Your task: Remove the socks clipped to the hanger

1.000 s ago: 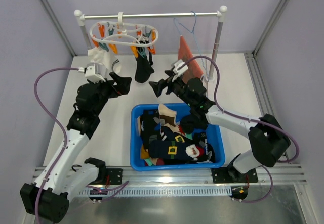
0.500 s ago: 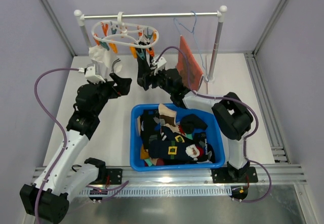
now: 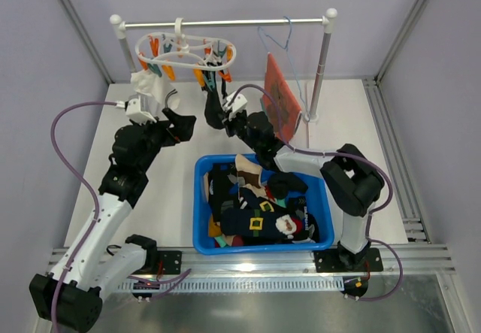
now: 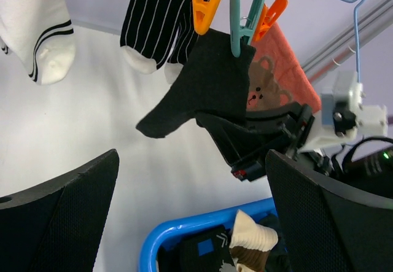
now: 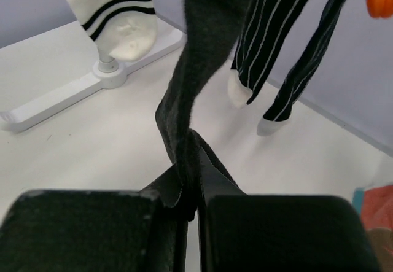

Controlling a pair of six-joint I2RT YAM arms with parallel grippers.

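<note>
black sock (image 5: 206, 45): lower edge pinched between the pressed-together fingers of the right tool (image 5: 191, 155). its upper edge is gripped by a teal peg (image 4: 236, 26) of the hanger (image 3: 180, 41). just behind it a black pin-striped sock (image 4: 153, 26) hangs from the same ring, and a white sock (image 4: 43, 32) with black bands hangs further toward the desk's left edge. the hanger hooks onto a rail (image 3: 225, 22) above the far edge of the desk (image 3: 165, 198), left of centre. left tool (image 3: 177, 122): fingers spread wide, holding nothing, near the white sock and apart from it. orange bear cloth (image 4: 276, 69) hangs right of the right tool. blue bin (image 3: 201, 198) of mixed garments sits at the middle of the near edge.
</note>
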